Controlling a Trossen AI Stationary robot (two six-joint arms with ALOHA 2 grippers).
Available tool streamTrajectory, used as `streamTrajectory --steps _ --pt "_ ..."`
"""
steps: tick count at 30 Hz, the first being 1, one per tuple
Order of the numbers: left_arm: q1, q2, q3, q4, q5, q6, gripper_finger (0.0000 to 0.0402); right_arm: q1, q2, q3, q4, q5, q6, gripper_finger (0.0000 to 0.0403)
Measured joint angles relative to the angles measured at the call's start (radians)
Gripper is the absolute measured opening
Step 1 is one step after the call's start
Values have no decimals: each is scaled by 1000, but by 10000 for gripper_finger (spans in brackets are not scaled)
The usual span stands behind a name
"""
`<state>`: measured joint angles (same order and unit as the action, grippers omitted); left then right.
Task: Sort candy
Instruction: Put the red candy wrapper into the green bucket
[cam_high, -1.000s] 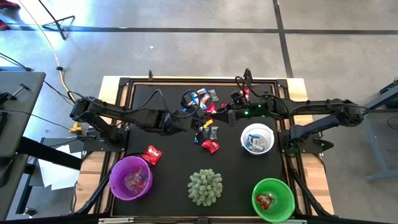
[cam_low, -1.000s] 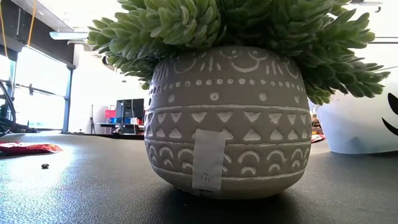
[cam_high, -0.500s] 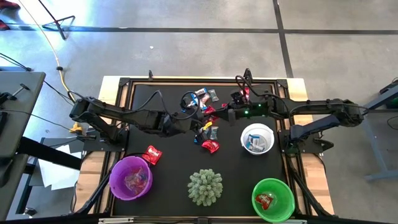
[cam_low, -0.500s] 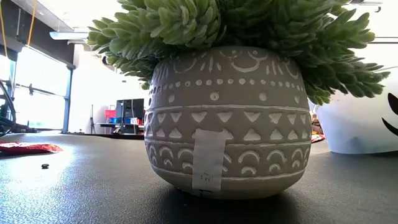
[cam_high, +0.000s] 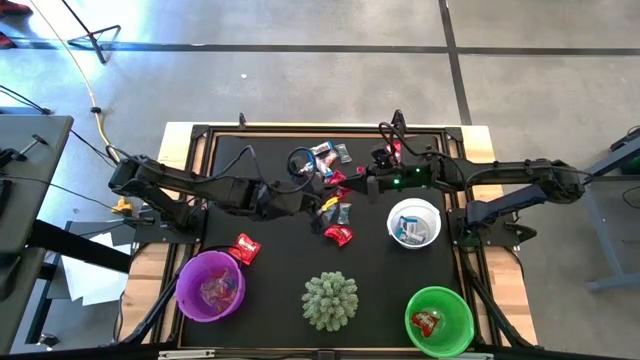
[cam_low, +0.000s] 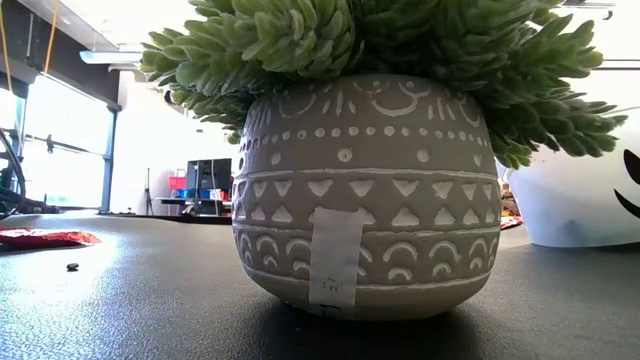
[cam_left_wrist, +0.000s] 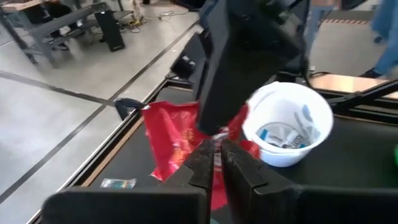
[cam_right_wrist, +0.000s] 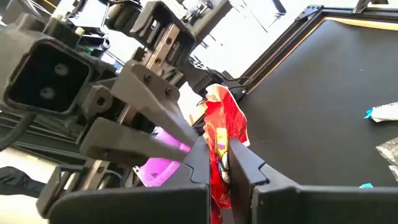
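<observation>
Presently, mid-handover. Entries:

1. Red candy (cam_right_wrist: 225, 134): a crinkled red wrapper held off the table (cam_high: 275, 255) at its middle, between the two arms, just beside the loose pile.
2. Right gripper (cam_right_wrist: 217, 152): reaching in from its own side toward the table's middle. Fingers clenched on the red candy; a second ago they stood wide, so this grasp is new.
3. Left gripper (cam_left_wrist: 216, 152): facing the right gripper nose to nose. Fingers pinch the same wrapper, though the grip looks to be only just easing. Both arms hold one sweet at once.
4. Candy pile (cam_high: 330, 155): red, blue-and-white and grey sweets lying unsorted toward the far edge.
5. Stray red sweet (cam_high: 246, 248): lying flat near the purple bowl (cam_high: 180, 285).
6. White bowl (cam_high: 392, 215): near the right arm, with blue-and-white sweets inside.
7. Green bowl (cam_high: 409, 318): at the near right corner, with a red sweet inside.
8. Potted plant (cam_high: 330, 300): between the purple and green bowls; not for sorting.

Judgement: the transfer seems all but made. Once the left gripper lets go, the right arm can likely carry the red candy to the green bowl. Most sweets remain unsorted.
</observation>
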<state>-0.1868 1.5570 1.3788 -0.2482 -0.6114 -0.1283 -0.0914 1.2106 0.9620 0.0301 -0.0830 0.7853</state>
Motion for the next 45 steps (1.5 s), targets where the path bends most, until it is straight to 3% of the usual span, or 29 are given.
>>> streamTrajectory --steps 6,13,22,28,39,45 --pt "0 1 0 -16 135 -1 65 0 0 0 0 0 0 5" --pt "0 -8 0 -128 134 -5 114 0 0 0 -38 -56 26 3" --pt "-25 -27 -1 -379 172 -207 118 104 -17 0 -322 -150 170 3" --pt "-31 -27 -1 -450 176 -184 118 262 -75 0 -388 -117 341 3" --pt "3 -27 -1 -500 174 -95 117 693 -174 0 -452 142 807 3" --pt "63 -27 -1 -505 153 -77 117 902 -171 0 -531 122 1135 3"
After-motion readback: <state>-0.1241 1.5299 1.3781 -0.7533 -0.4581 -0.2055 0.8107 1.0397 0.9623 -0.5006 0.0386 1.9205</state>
